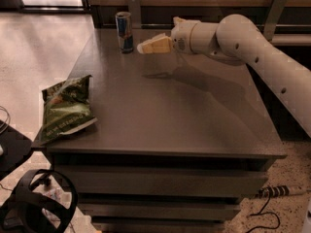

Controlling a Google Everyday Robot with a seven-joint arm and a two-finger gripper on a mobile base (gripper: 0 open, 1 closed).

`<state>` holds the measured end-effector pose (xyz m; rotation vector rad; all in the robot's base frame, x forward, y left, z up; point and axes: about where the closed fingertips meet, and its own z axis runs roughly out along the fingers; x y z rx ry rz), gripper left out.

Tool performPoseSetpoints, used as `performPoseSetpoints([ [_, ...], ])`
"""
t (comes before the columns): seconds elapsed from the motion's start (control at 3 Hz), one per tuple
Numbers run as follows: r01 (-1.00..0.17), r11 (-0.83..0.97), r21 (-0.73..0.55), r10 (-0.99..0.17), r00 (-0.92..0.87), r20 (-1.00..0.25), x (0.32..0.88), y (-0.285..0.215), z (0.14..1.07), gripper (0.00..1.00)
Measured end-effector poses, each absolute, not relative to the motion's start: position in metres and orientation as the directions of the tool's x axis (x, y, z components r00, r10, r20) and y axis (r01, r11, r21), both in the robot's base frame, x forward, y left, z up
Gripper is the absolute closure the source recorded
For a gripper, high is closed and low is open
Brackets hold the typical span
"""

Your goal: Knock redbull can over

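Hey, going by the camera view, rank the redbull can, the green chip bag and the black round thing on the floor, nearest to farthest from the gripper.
The gripper hovers over the table's far side.
1. redbull can: upright, right beside it at the far edge.
2. green chip bag: table's near edge, picture left.
3. black round thing: on the floor, lower left.

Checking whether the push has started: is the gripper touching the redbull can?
Not yet. In the camera view the gripper reaches right up beside the upright redbull can, on its right side; a thin gap still shows.
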<state>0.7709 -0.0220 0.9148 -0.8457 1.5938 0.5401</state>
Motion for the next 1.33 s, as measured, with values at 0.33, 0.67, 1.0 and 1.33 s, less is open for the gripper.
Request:
performPoseSetpoints([
  [0.33, -0.768, 0.633, -0.095, -0.195, -0.039, -0.980, 0.790, 0.001, 0.903, 0.00],
  [0.67, -0.761, 0.642, -0.092, -0.183, -0.036, -0.983, 0.805, 0.019, 0.901, 0.00],
  [1.0, -0.750, 0.655, -0.097, -0.188, -0.037, -0.982, 0.819, 0.033, 0.908, 0.00],
  [1.33, -0.748, 0.658, -0.088, -0.183, -0.045, -0.982, 0.830, 0.044, 0.912, 0.00],
])
